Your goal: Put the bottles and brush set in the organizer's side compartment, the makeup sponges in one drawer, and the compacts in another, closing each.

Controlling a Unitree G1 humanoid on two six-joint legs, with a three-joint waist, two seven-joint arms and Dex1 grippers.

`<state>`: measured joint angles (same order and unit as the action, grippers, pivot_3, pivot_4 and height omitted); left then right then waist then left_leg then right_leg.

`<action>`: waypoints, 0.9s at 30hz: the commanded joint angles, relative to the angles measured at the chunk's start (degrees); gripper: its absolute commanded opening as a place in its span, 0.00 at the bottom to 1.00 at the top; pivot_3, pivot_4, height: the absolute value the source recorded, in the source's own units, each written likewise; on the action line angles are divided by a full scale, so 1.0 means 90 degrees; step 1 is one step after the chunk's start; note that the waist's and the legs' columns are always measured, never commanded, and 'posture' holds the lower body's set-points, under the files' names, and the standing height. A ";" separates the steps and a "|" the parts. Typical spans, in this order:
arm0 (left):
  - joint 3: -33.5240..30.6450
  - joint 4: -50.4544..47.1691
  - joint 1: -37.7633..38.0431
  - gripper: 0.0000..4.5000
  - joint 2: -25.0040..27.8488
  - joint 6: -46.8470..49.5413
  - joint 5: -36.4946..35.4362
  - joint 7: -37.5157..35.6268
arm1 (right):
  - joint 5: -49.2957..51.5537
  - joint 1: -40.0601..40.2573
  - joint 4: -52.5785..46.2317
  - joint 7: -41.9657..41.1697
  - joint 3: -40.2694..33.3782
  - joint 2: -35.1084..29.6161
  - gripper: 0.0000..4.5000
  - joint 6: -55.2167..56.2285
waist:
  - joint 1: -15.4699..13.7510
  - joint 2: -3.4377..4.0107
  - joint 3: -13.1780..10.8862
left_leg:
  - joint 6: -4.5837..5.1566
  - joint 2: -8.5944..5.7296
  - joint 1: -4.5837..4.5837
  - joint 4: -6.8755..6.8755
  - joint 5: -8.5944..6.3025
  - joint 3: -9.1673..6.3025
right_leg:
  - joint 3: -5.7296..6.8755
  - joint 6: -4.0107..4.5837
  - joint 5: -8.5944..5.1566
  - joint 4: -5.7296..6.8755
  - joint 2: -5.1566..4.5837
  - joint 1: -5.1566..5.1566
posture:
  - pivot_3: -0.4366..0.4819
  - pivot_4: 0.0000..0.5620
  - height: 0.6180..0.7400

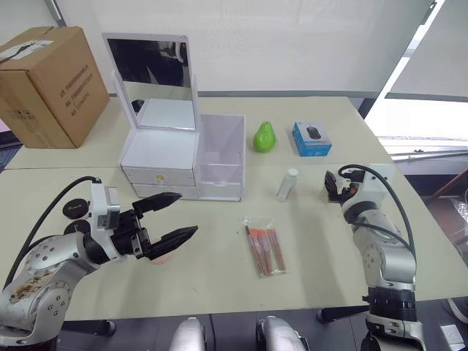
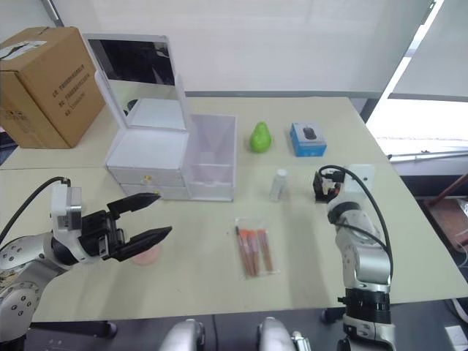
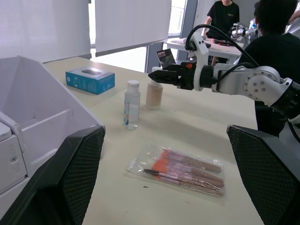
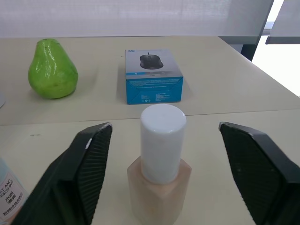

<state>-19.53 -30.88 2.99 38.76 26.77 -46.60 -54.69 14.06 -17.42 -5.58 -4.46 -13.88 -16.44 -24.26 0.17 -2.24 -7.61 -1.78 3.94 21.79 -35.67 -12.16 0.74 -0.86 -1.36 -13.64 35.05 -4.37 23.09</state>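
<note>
Right gripper (image 4: 164,173) open, ribbed black fingers either side of an upright peach foundation bottle (image 4: 159,187), white cylindrical cap. Left gripper (image 1: 170,216) open near the white plastic organizer (image 1: 183,157). Bagged brushes (image 1: 265,247) lie flat on the table.

White organizer (image 1: 183,157), green pear (image 4: 52,69), blue mouse box (image 4: 153,76), beige bottle (image 4: 159,183) with a white cap, orange-pink brush set (image 1: 265,248).

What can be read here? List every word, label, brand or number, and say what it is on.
No text reads clearly.
cardboard box: black printed lines on its side, too blurred to read.
blue mouse box: a small logo and lines of white print, too small to read.
clear bottle: printed label, too small to read.
</note>
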 commanded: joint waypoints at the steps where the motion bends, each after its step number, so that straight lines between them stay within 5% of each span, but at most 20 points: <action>1: -0.0015 -0.0210 0.0005 1.00 0.0004 -0.0162 -0.0012 0.0040 | -0.0042 -0.0118 -0.0077 -0.0005 -0.0025 0.0012 0.58 0.0170 | 0.0001 0.0000 0.0000 | 0.0000 0.0000 0.0000 0.0000 0.0000 0.0000 | 0.0000 0.0000 0.0000 0.0000 0.0000 0.0000 | 0.48 0.27 0.90; 6: 0.0134 -0.0251 0.0248 1.00 -0.0123 -0.0404 0.0126 -0.0025 | -0.0071 -0.0143 -0.0058 -0.0032 -0.0021 0.0039 0.21 0.0209 | 0.0010 0.0004 0.0001 | 0.0001 0.0000 0.0000 0.0000 -0.0001 0.0001 | -0.0002 0.0000 0.0000 -0.0002 0.0000 0.0000 | 0.48 0.27 0.90; 18: 0.0321 0.0164 0.0658 1.00 -0.0184 -0.0754 0.0635 -0.0028 | 0.0169 -0.0267 -0.0583 -0.0311 -0.0041 0.0038 0.20 0.0246 | 0.0020 0.0016 -0.0002 | 0.0003 0.0000 0.0005 -0.0002 -0.0002 0.0001 | -0.0001 0.0000 -0.0001 -0.0002 -0.0001 0.0005 | 0.48 0.27 0.90; 27: 0.0268 0.0361 0.0804 1.00 -0.0319 -0.1240 0.0837 -0.0097 | 0.0799 -0.1482 -0.1435 -0.0674 -0.0042 -0.0363 0.20 -0.0521 | 0.0055 0.0030 -0.0008 | 0.0004 0.0001 0.0008 -0.0002 -0.0003 0.0001 | -0.0001 0.0000 -0.0001 -0.0002 0.0000 0.0007 | 0.48 0.27 0.90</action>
<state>-16.22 -27.00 10.18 36.03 17.08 -39.29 -55.35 19.36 -28.02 -14.80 -9.92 -13.59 -18.81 -28.07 0.67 -1.97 -7.68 -1.75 3.95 21.86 -35.69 -12.18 0.75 -0.87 -1.36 -13.65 35.03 -4.38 23.16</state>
